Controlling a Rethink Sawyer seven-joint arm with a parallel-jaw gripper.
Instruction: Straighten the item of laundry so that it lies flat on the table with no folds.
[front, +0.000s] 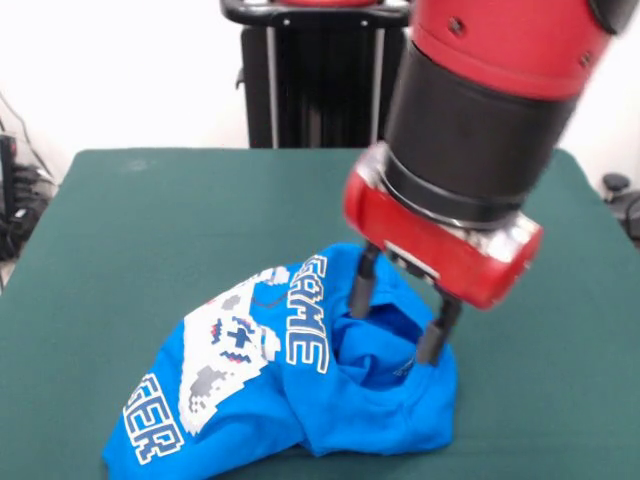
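Worktop: large rectangular worktop (150, 230) with a dark green felt-like cloth top, bare apart from the shirt; a white wall and a black pedestal stand behind it.
Arm: red and black arm (480, 110) comes down from above over the right half.
Laundry: small bright blue short-sleeved T-shirt (290, 400) with a white pixel controller print, near the front edge, bunched and twisted, print on the left, a deep fold on the right.
Pincer: black two-fingered pincer (398, 318), jaws spread apart, tips well above the crumpled right part; they hold no cloth.
Step, as I judge it: close on a single layer at the fold's outer edge, lift only a little, then draw it rightward away from the print so the bunch opens and does not drag whole.
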